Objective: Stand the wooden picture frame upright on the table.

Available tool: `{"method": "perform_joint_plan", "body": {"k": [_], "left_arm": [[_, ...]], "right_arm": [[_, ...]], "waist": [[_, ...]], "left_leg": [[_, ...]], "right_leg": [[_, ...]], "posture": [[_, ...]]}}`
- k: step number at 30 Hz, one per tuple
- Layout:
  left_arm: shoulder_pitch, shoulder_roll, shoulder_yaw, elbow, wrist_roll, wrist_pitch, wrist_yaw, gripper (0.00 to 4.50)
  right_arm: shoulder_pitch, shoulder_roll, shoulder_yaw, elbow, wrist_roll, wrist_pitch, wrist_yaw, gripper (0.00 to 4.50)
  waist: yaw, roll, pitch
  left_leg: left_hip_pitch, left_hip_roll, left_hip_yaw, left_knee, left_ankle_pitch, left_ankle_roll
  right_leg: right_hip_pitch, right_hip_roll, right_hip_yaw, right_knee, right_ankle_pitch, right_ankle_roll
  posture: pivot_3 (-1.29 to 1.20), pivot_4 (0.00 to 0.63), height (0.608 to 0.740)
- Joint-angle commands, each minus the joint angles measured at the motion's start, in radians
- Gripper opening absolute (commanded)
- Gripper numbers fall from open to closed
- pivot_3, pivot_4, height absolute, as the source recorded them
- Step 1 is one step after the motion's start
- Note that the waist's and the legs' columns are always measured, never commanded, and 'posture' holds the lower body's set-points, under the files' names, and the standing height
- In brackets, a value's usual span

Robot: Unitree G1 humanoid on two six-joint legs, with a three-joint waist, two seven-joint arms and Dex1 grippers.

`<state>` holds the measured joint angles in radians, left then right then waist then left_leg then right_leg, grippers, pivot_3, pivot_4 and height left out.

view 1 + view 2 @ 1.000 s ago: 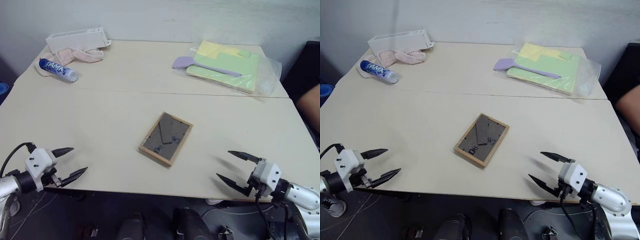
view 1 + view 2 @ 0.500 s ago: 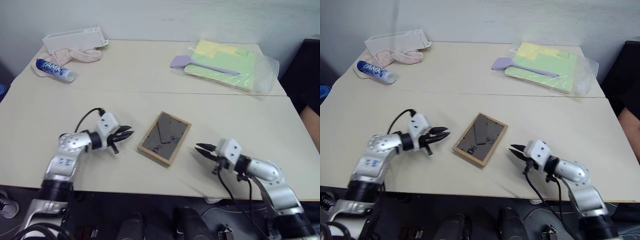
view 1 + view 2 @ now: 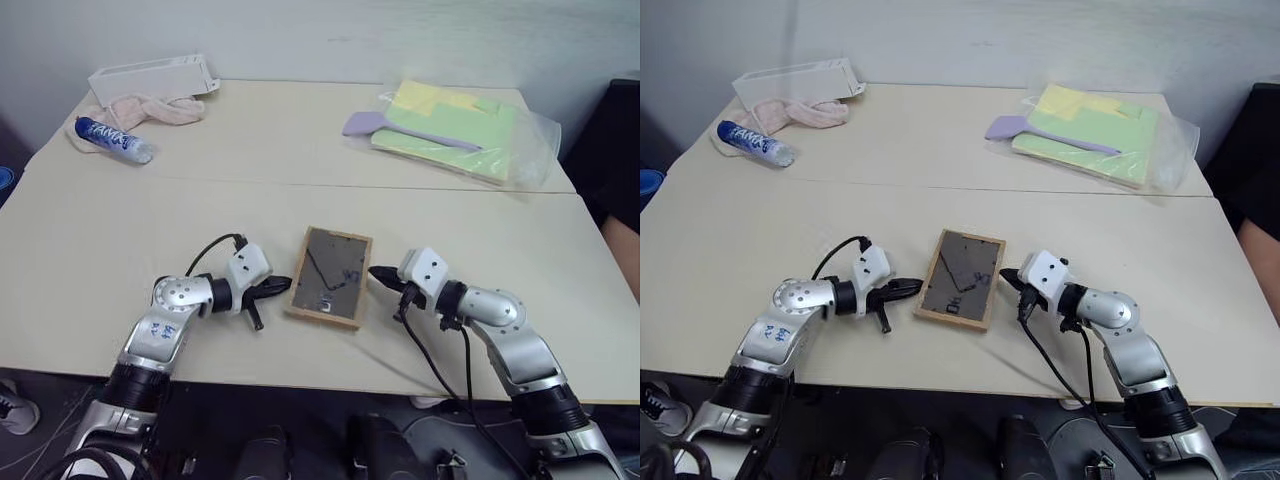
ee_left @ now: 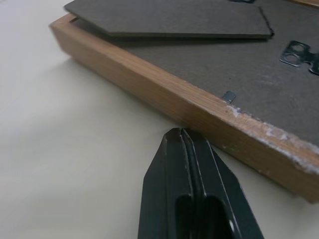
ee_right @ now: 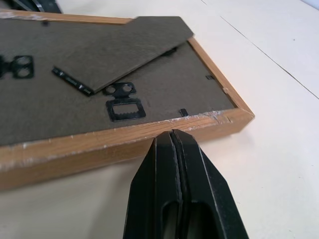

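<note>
The wooden picture frame lies flat on the table, dark back panel up, its easel stand folded against the back. My left gripper is shut, its tip at the frame's left long edge. My right gripper is also shut, its tip against the right long edge. Neither holds anything; the frame sits between the two tips. In the wrist views, each pair of fingers is pressed together just short of the wood border.
At the back left lie a blue tube, a pink cloth and a white box. Yellow-green folders in clear plastic with a purple spatula lie back right. A person's arm shows at the right edge.
Both grippers have gone from open to shut and swung inward from the table's front corners to the frame's two sides. The frame has turned from slanted to nearly square-on.
</note>
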<state>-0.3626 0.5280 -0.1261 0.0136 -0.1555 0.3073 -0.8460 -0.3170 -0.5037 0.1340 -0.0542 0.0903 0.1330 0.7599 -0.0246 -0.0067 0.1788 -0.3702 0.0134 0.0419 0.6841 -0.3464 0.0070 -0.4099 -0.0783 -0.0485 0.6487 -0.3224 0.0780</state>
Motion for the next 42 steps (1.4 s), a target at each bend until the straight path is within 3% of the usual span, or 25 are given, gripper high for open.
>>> {"method": "perform_joint_plan", "body": {"k": [1,6,8,12,16,18,25,31,42], "left_arm": [[0.021,0.011,0.031,-0.076,-0.024,0.013,0.008,0.01],[0.051,0.066,0.102,-0.107,-0.081,0.141,-0.007,0.01],[0.037,0.086,0.158,-0.124,-0.167,0.337,0.001,0.39],[-0.053,0.197,0.201,-0.128,-0.438,0.912,-0.099,1.36],[-0.224,0.196,0.155,-0.008,-0.507,1.257,-0.063,2.60],[-0.291,0.168,0.126,0.067,-0.518,1.303,-0.026,3.19],[-0.406,0.080,0.038,0.203,-0.533,1.307,0.138,3.19],[-0.432,0.035,-0.002,0.213,-0.604,1.307,0.240,3.19],[-0.462,-0.014,0.008,0.303,-0.792,1.307,0.404,3.19]], "right_arm": [[-0.020,-0.005,-0.001,-0.004,0.020,-0.027,0.036,0.00],[-0.013,-0.040,-0.046,-0.009,0.043,-0.046,0.068,0.00],[0.004,-0.064,-0.067,-0.042,0.072,-0.030,0.093,0.00],[0.072,-0.143,-0.058,-0.124,0.095,0.022,0.163,0.00],[0.102,-0.155,-0.021,-0.159,0.078,0.046,0.173,0.00],[0.101,-0.144,-0.003,-0.160,0.062,0.053,0.158,0.00],[0.083,-0.122,0.035,-0.162,0.029,0.078,0.126,0.00],[0.081,-0.110,0.053,-0.181,0.014,0.097,0.108,0.00],[0.087,-0.100,0.070,-0.211,-0.002,0.114,0.096,0.00]], "waist": [[0.000,0.000,0.000],[-0.002,0.000,0.000],[-0.001,0.000,0.000],[0.004,-0.001,0.000],[0.010,-0.001,0.000],[0.014,-0.001,0.000],[0.019,-0.001,0.000],[0.027,-0.001,0.000],[0.029,-0.001,-0.001]], "left_leg": [[0.000,0.000,0.000,0.000,0.000,0.000],[0.000,0.000,0.000,0.000,0.000,0.000],[0.000,0.000,0.000,0.000,0.000,0.000],[-0.001,0.000,-0.003,0.000,0.000,0.000],[0.000,-0.001,-0.004,0.000,0.000,0.000],[0.000,-0.001,-0.003,0.000,0.000,0.000],[0.000,-0.001,-0.003,0.000,0.001,-0.001],[0.001,-0.002,-0.003,0.001,0.001,-0.001],[0.001,-0.003,-0.004,0.001,0.001,-0.001]], "right_leg": [[0.000,0.000,0.000,0.000,0.000,0.000],[0.000,0.000,0.000,0.000,0.000,0.000],[0.000,0.000,0.000,0.000,0.000,0.000],[0.001,0.000,-0.001,0.000,0.000,0.000],[0.002,0.000,0.000,-0.001,0.000,0.000],[0.001,0.000,0.000,0.000,0.000,0.000],[0.000,0.001,0.000,0.001,0.000,0.000],[0.001,0.000,0.001,0.002,0.000,0.000],[0.001,-0.001,0.000,0.002,0.000,0.000]], "posture": [[0.00,0.150,0.740],[0.00,0.150,0.740],[0.00,0.150,0.740],[0.00,0.150,0.740],[0.00,0.150,0.740],[0.00,0.150,0.740],[0.00,0.150,0.740],[0.00,0.150,0.740],[0.00,0.150,0.740]]}}
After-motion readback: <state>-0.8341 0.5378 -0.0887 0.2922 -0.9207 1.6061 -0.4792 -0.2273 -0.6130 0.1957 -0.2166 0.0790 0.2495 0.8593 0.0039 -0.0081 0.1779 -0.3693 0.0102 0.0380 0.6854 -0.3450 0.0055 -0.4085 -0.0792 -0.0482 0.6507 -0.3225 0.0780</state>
